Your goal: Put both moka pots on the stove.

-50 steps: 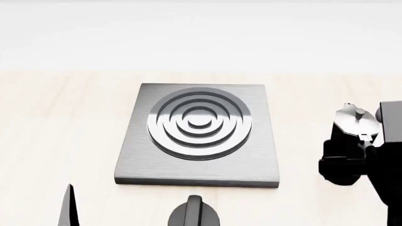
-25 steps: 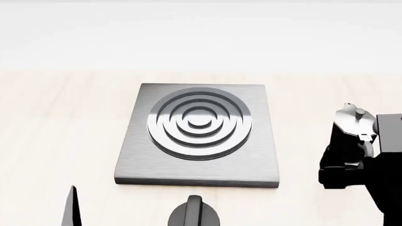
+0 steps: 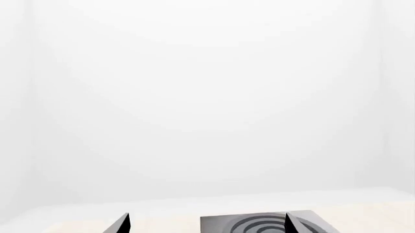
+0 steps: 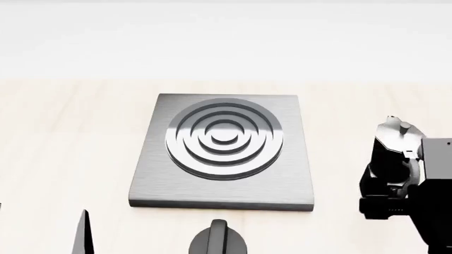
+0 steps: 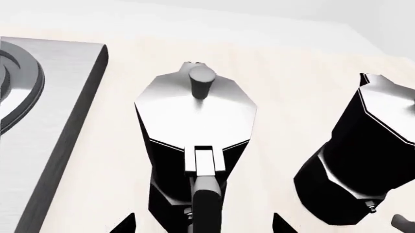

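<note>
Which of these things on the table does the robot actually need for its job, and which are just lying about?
Needed:
- glossy black moka pot with silver lid, nearer the plate
- second identical black moka pot
- square brushed dark-grey metal stove plate with raised rings

Just there:
- round black knob with a ridge
- pale wooden tabletop

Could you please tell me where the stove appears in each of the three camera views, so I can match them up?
Head view: the stove fills the centre, on the pale table.
Left wrist view: only its far part shows at the bottom edge, between the left pincer's fingertips.
Right wrist view: one corner shows at the left edge, beside the nearer moka pot.
Shared landmark: its raised concentric rings.
</note>
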